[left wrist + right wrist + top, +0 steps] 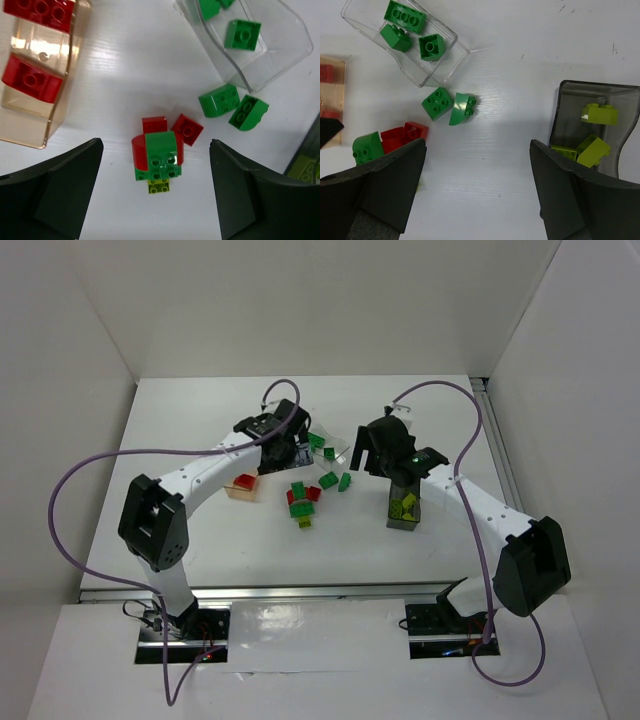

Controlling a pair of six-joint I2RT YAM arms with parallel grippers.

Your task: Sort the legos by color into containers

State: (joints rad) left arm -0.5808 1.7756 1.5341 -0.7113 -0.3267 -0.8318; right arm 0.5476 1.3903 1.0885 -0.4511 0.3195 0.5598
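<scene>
A white table (200, 430) carries two white robot arms (200, 475) reaching inward from its near edge. The left gripper (155, 146) hovers with its jaws spread wide and nothing between them. The right gripper (477, 146) is likewise spread and empty.

Three tubs sit mid-table. A tan tub (30, 117) on the left holds red bricks (31, 80). A clear tub (280, 55) in the middle holds green bricks (242, 34). A dark grey tub (565, 115) on the right holds yellow-green bricks (599, 113). Sorting looks well advanced but unfinished.

Directly below the left gripper lies a loose cluster (157, 150) of red and green bricks touching one another, with one small yellow-green brick (159, 186) at its near edge. Two loose green bricks (219, 100) lie just beside the clear tub.

The next move likely calls for lowering onto one brick of the cluster and closing without dragging its neighbours.
</scene>
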